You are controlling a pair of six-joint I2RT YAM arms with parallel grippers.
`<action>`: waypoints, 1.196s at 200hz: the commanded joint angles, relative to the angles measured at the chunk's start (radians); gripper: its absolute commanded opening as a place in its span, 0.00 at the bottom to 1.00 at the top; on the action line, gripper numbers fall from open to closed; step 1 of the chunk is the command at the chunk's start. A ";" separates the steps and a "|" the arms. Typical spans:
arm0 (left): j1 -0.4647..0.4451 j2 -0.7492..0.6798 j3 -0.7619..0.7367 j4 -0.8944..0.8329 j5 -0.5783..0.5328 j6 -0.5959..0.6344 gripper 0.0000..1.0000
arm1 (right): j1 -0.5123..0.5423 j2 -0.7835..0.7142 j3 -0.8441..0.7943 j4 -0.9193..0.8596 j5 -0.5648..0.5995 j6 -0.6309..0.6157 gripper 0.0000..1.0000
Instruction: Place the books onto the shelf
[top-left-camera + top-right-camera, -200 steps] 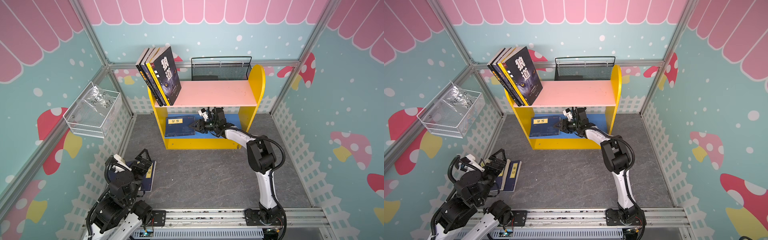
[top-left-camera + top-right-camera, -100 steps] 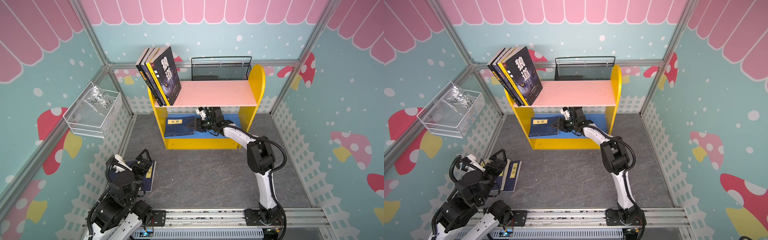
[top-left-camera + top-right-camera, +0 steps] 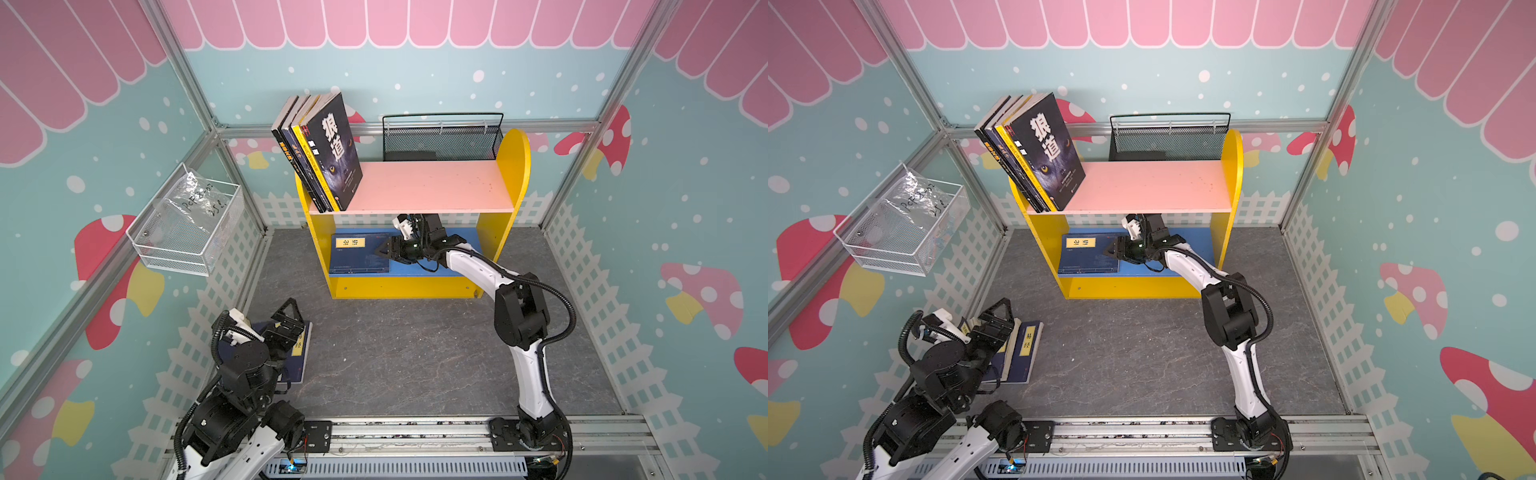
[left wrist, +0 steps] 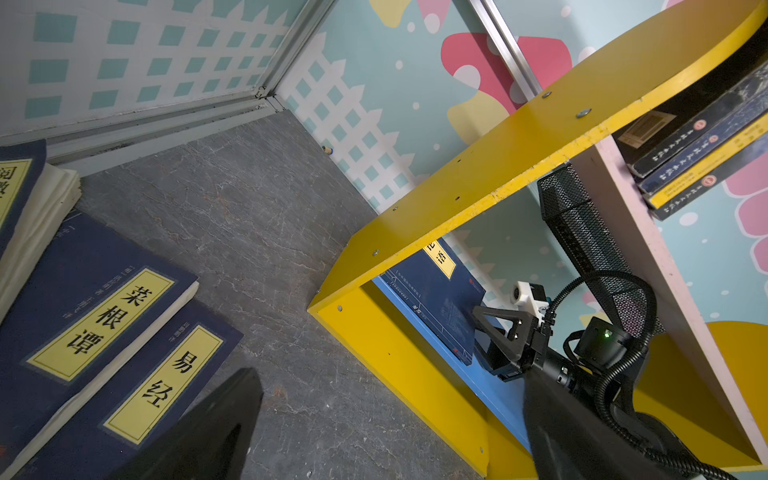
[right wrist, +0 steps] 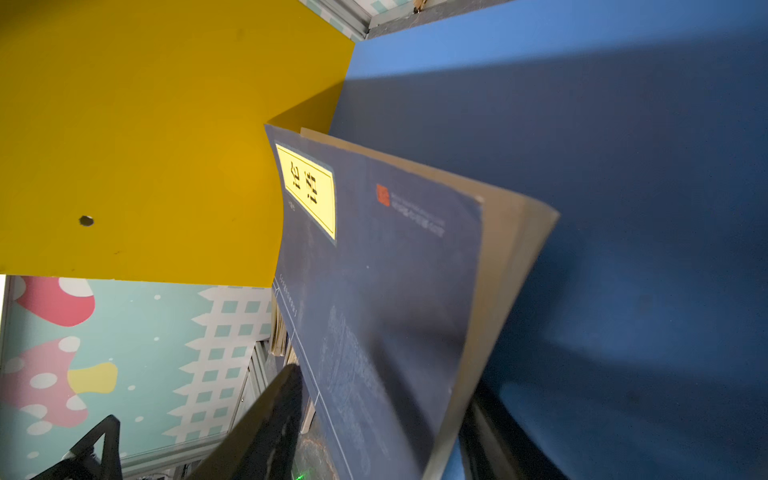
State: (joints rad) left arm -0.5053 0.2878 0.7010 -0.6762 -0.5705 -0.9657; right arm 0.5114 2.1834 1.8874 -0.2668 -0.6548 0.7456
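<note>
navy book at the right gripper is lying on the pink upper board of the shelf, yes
No. The navy book at the right gripper lies on the blue lower board of the shelf, not on the pink upper board, which carries only the leaning row of books. Both top views show it.

White-and-black arms (image 3: 528,374), black ribbed cables (image 3: 572,312)

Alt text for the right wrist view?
A navy book with a yellow title label sits on the shelf's blue lower board, beside its yellow side panel, near edge between the fingers of the right gripper.
</note>
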 commanded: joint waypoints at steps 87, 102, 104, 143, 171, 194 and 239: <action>0.001 0.013 -0.006 -0.029 0.007 -0.014 1.00 | 0.006 -0.154 -0.009 -0.133 0.265 -0.117 0.63; 0.000 0.029 -0.008 -0.032 0.012 -0.018 1.00 | 0.006 -0.194 -0.040 -0.131 0.303 -0.121 0.63; 0.000 0.031 -0.008 -0.031 0.012 -0.019 1.00 | 0.006 -0.200 -0.046 -0.131 0.307 -0.121 0.63; 0.001 0.097 -0.030 -0.044 -0.021 -0.031 1.00 | 0.025 -0.375 -0.287 0.008 0.316 -0.088 0.63; 0.009 0.199 -0.015 -0.075 -0.040 -0.031 1.00 | 0.084 -0.501 -0.499 0.124 0.334 -0.034 0.63; 0.038 0.291 0.011 -0.098 -0.015 0.002 1.00 | 0.181 -0.595 -0.637 0.185 0.386 -0.008 0.62; 0.235 0.376 0.047 -0.185 0.101 0.054 1.00 | 0.304 -0.731 -0.896 0.360 0.484 0.126 0.62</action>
State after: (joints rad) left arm -0.3660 0.6552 0.7086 -0.7815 -0.5293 -0.9470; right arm 0.7826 1.5116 1.1042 -0.0673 -0.2554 0.7761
